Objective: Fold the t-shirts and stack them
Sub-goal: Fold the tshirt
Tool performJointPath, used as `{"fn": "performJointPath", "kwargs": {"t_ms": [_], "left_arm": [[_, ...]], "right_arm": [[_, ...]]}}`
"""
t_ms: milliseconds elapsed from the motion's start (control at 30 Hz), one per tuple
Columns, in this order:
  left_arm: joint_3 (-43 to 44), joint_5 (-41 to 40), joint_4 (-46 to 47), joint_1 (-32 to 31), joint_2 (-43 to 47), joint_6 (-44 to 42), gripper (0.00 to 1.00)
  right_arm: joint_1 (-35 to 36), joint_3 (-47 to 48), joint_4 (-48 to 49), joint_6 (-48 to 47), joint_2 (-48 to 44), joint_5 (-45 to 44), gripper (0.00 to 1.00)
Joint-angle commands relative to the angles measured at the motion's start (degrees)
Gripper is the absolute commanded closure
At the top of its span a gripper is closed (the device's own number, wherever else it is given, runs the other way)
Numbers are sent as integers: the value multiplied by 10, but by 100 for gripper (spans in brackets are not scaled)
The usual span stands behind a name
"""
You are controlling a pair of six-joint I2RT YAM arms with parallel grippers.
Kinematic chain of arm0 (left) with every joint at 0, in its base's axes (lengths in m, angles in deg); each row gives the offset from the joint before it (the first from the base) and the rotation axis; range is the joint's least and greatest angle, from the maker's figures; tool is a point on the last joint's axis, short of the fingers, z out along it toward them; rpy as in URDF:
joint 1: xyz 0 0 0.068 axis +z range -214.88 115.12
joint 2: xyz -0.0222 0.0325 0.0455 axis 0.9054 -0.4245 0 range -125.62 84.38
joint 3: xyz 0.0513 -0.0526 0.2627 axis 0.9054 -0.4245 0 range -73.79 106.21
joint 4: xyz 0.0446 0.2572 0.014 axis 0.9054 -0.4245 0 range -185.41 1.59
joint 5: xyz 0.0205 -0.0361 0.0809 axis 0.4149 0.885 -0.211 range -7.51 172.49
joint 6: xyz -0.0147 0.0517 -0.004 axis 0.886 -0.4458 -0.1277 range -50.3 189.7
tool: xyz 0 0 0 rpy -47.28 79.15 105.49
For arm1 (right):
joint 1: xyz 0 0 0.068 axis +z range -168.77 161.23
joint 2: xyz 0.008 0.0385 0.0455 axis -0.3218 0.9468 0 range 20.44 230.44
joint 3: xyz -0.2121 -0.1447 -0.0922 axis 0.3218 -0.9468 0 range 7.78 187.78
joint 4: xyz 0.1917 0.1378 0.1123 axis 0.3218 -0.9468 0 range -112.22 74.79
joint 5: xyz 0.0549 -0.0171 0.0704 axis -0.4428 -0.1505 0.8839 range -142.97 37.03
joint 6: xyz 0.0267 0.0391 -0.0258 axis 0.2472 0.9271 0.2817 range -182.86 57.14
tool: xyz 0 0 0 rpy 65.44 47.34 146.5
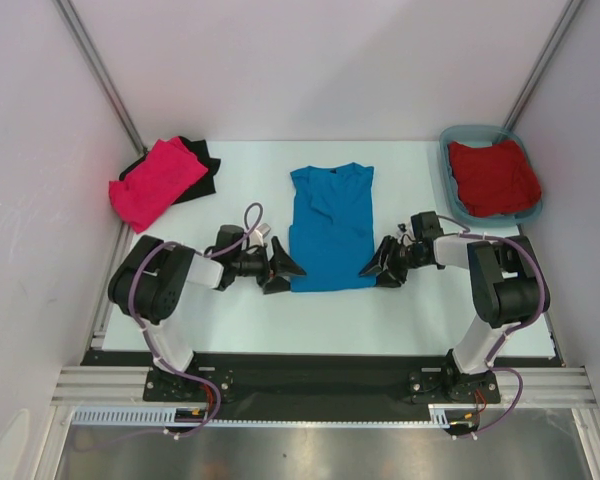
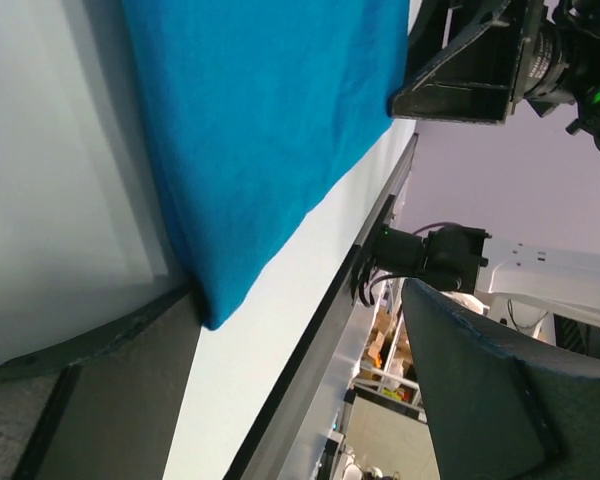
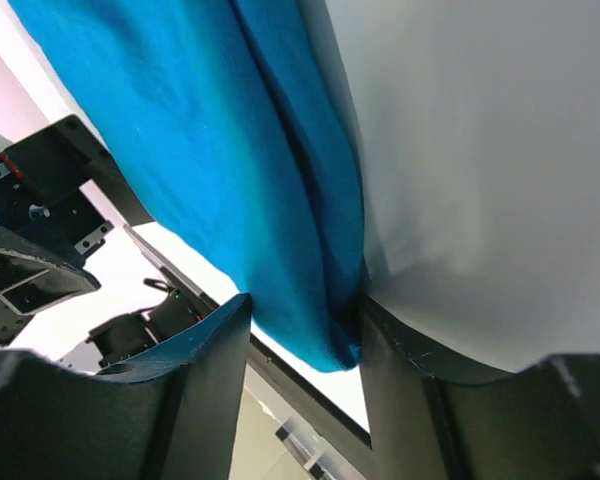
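Note:
The bright blue t-shirt [image 1: 330, 225] lies flat mid-table, narrowed lengthwise, collar away from me. My left gripper [image 1: 285, 268] rests at its near left corner, open, one finger [image 2: 130, 350] touching the hem corner of the blue shirt [image 2: 270, 120] and the other far off. At the near right corner my right gripper [image 1: 377, 268] is open, and that corner of the blue cloth [image 3: 200, 130] sits bunched between its fingers [image 3: 303, 305]. A hot pink t-shirt [image 1: 158, 182] lies folded on a black one [image 1: 202, 165] at the back left. The dark red t-shirt [image 1: 493, 177] is in the tub.
The teal plastic tub [image 1: 446, 170] stands at the back right corner. Grey walls close in the table on the left, right and back. A black rail [image 2: 320, 330] runs along the table's near edge, nearer to me than both grippers.

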Motion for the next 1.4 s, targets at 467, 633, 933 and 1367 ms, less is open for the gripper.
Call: {"fn": "performJointPath", "kwargs": {"t_ms": [467,633,933,1367], "left_arm": [[4,-25,24,-47,-55,8,34],[27,-40,-58,-48,-45,-37,67],[50,-46,-140,-48,-44,-96,100],[48,-41,-350,-58,92,-180,100]], "right_arm": [[4,-35,-13,-21,4,-54,70],[4,-30,-9,-22,14,-42,95],[4,-31,-26,-37,12,-32,100],[20,-36,-176,-70,-115,-63,100]]}}
